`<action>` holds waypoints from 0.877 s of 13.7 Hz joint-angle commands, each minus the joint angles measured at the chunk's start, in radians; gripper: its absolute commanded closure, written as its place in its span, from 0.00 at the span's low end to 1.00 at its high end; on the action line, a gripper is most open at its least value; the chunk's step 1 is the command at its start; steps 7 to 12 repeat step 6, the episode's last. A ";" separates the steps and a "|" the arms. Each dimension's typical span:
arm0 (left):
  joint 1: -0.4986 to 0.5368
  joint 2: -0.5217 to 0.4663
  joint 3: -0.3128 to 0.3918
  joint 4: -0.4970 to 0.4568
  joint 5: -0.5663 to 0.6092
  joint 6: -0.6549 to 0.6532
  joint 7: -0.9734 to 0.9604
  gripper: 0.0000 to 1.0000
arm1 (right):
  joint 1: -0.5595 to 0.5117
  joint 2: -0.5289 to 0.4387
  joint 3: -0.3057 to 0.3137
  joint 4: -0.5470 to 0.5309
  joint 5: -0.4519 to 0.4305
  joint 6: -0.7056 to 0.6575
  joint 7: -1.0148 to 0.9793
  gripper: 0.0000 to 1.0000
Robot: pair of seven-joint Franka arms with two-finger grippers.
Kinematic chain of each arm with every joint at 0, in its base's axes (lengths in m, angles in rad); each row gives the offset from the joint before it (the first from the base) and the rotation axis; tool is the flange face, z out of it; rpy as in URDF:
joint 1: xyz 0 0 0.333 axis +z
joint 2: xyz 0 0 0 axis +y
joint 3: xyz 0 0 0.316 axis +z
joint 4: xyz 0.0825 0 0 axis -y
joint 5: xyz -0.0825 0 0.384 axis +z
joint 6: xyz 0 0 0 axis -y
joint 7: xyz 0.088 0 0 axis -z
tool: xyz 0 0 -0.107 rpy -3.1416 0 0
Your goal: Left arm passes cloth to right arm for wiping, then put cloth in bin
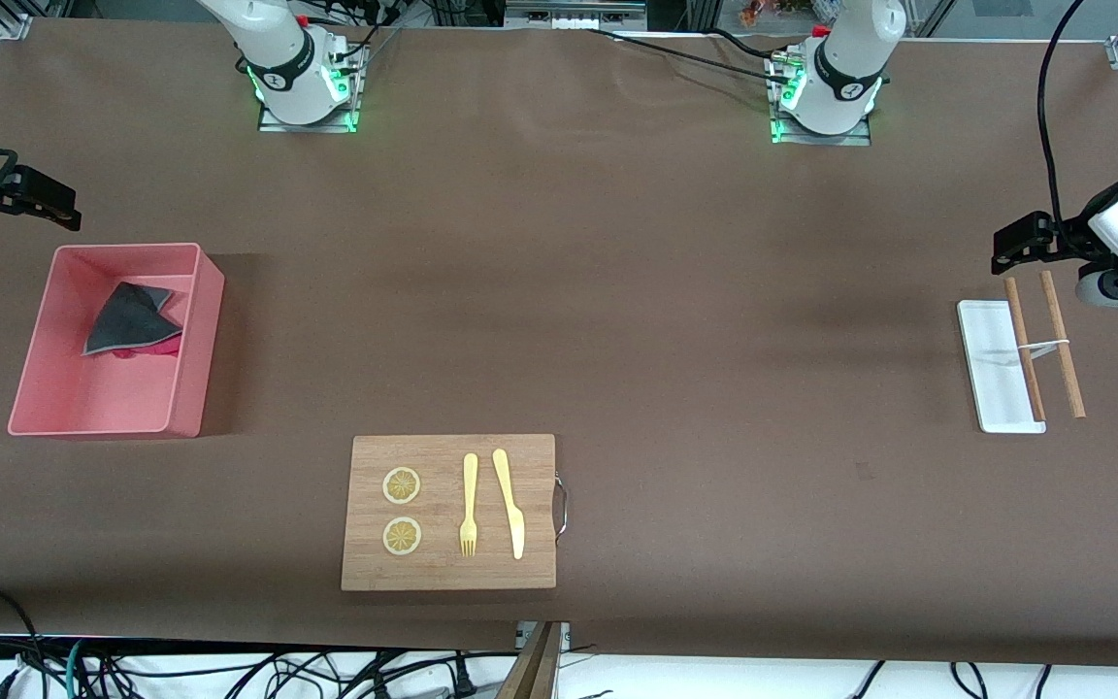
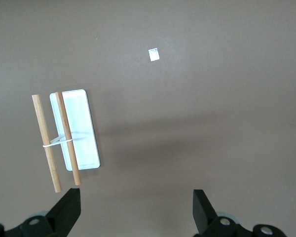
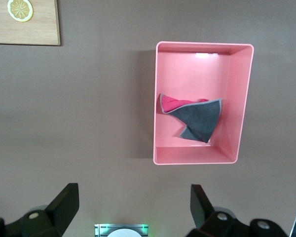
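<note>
The cloth [image 1: 132,318] lies crumpled inside the salmon-pink bin [image 1: 195,340], grey face up with a magenta edge showing. The bin stands toward the right arm's end of the table. Cloth [image 3: 195,118] and bin [image 3: 160,98] also show in the right wrist view. My right gripper [image 1: 59,209] hangs open and empty over the table edge beside the bin; its fingers [image 3: 66,202] stand wide apart. My left gripper [image 1: 1010,248] hangs open and empty over the left arm's end of the table, beside the white tray; its fingers [image 2: 69,212] are wide apart over bare table.
A bamboo cutting board [image 1: 447,573] near the front camera holds two lemon slices [image 1: 401,485], a yellow fork [image 1: 469,505] and a knife [image 1: 510,505]. A white tray [image 1: 991,364] with two banded wooden sticks [image 1: 1062,345] lies at the left arm's end. A small white scrap [image 2: 154,54] lies on the table.
</note>
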 commanded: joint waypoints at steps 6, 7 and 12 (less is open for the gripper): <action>-0.001 0.009 -0.001 0.028 -0.016 -0.018 -0.009 0.00 | -0.010 -0.001 -0.038 0.010 0.051 -0.024 0.010 0.00; -0.001 0.009 -0.001 0.028 -0.016 -0.018 -0.009 0.00 | -0.010 -0.001 -0.038 0.010 0.051 -0.024 0.010 0.00; -0.001 0.009 -0.001 0.028 -0.016 -0.018 -0.009 0.00 | -0.010 -0.001 -0.038 0.010 0.051 -0.024 0.010 0.00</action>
